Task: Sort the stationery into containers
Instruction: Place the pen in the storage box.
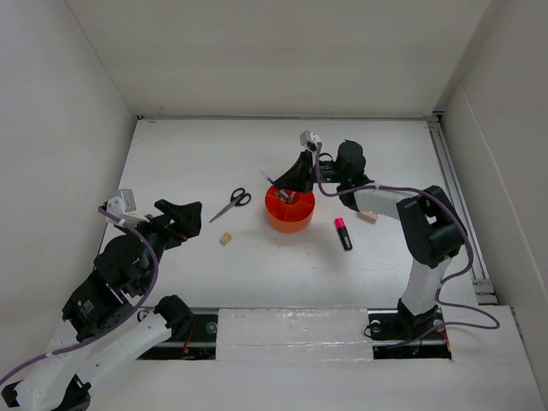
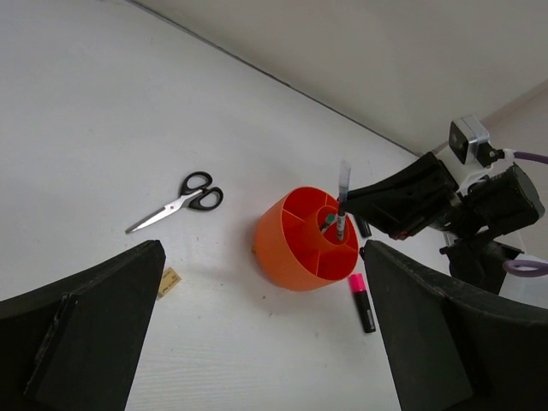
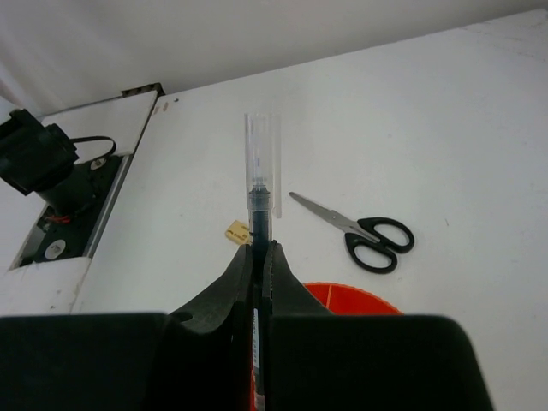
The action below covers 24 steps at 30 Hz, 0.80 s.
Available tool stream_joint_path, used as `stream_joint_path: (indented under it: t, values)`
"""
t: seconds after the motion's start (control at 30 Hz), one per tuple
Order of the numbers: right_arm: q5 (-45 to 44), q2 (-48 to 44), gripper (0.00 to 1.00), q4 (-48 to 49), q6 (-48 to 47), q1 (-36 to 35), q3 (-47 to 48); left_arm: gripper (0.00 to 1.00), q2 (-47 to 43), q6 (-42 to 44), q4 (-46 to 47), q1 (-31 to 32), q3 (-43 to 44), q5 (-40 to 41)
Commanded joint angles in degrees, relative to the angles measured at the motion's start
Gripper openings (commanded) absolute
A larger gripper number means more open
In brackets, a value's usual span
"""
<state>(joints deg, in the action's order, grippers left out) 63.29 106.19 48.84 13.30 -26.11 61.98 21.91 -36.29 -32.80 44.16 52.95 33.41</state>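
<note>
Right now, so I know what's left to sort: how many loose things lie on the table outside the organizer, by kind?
Scissors: 1
Eraser: 1
Highlighter: 1
Small pinkish piece: 1
Total: 4
Not counted: the pen held by the right gripper.

The round orange plastic organizer (image 1: 289, 211) sits mid-table (image 1: 197, 154). Its top is blocked at 12 o'clock by the right pincer (image 1: 289, 187), clamped on a clear-capped dark pen (image 2: 342, 193) that reaches into the middle cup. Around the organizer lie black-handled scissors (image 1: 231, 204) at 10 o'clock, a small tan eraser (image 1: 226, 239) at 8 and a pink-capped black highlighter (image 1: 342, 233) at 4. The wide-spread left pincer (image 1: 187, 219) faces an open lane between the scissors and the eraser.
</note>
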Motion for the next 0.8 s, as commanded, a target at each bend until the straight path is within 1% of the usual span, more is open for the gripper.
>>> stream_joint_path:
  t: [0.0,0.1,0.7,0.77]
  values:
    - [1.4,0.2,0.0,8.2,2.3,0.5,-0.5,1.0,0.2,1.5,2.2,-0.1,-0.7,-1.1]
    - [1.4,0.2,0.0,9.8,2.9,0.5,-1.1,1.0,0.2,1.5,2.7,-0.1,-0.7,-1.2]
    - [-0.2,2.4,0.0,10.9,2.9,1.7,-2.6,1.0,-0.8,2.0,3.3,-0.1,-0.7,-2.3]
    - [-0.2,2.4,0.04,10.9,2.9,2.2,-3.3,1.0,-0.8,2.0,3.3,-0.1,-0.7,-2.3]
